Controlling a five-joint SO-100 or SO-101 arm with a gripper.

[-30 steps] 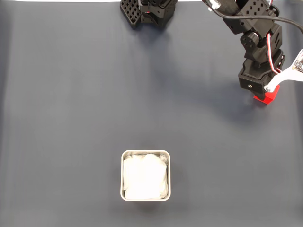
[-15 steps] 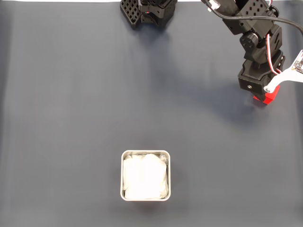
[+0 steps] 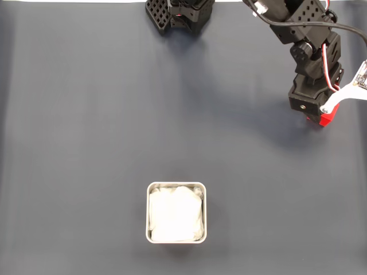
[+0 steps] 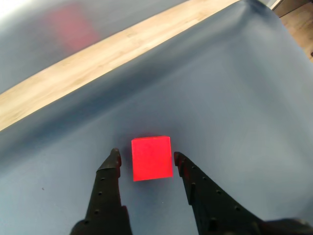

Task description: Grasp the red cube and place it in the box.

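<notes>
step: grasp | my end effector (image 4: 145, 159) wide, straddling red cube (image 4: 152, 157) near surface's right edge | centre, then close evenly

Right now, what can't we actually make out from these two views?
- Fixed view: most of the red cube is covered by the arm's wrist; the jaws sit under it, so the gripper reads as open from the wrist view alone.
- Fixed view: whatever lies under the box's white lining.
- Wrist view: whether either jaw touches the cube; small gaps show, depth unclear.
- Wrist view: a red smear at top left, too blurred to identify.
</notes>
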